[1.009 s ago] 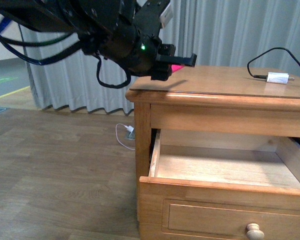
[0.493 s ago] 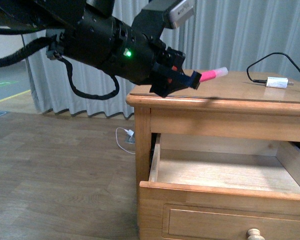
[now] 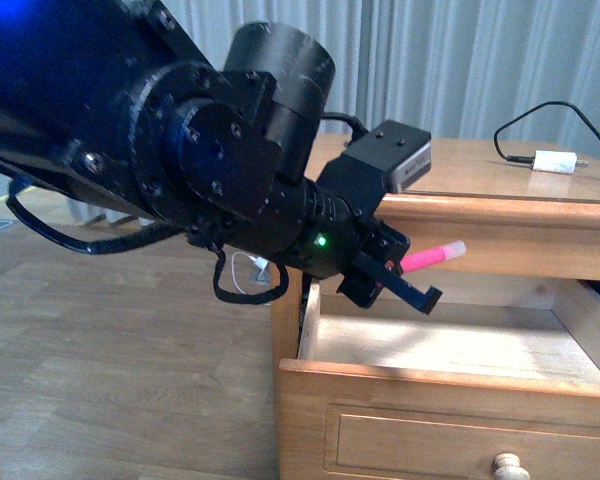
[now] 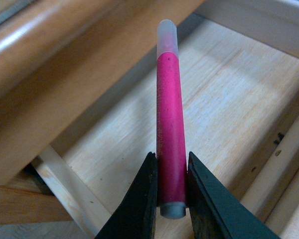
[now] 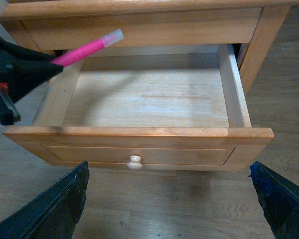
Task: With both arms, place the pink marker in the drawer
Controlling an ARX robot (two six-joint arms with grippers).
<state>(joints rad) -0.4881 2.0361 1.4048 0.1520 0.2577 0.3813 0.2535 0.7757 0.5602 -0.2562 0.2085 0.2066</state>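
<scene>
With its fingers clamped on the pink marker point(image 3: 432, 256), the left gripper point(image 3: 405, 282) has dropped in 1 second from the level of the cabinet top point(image 3: 480, 160). It now holds the marker, cap end forward, above the left side of the open drawer point(image 3: 440, 378). The right gripper point(image 5: 168, 168) hangs spread wide before the drawer front. Release looks close.

In the front view the left arm point(image 3: 180, 150) blocks the left corner of the cabinet point(image 3: 500, 225); the drawer point(image 3: 460, 385) and its knob point(image 3: 510, 465) are cut by the frame edges, and the cable point(image 3: 540, 110) runs off right. The marker point(image 3: 432, 256) shows its tail at the left claw's fingertips. The right claw point(image 5: 168, 172) shows only two blurred fingertips point(image 5: 60, 206), cut off at the corners
</scene>
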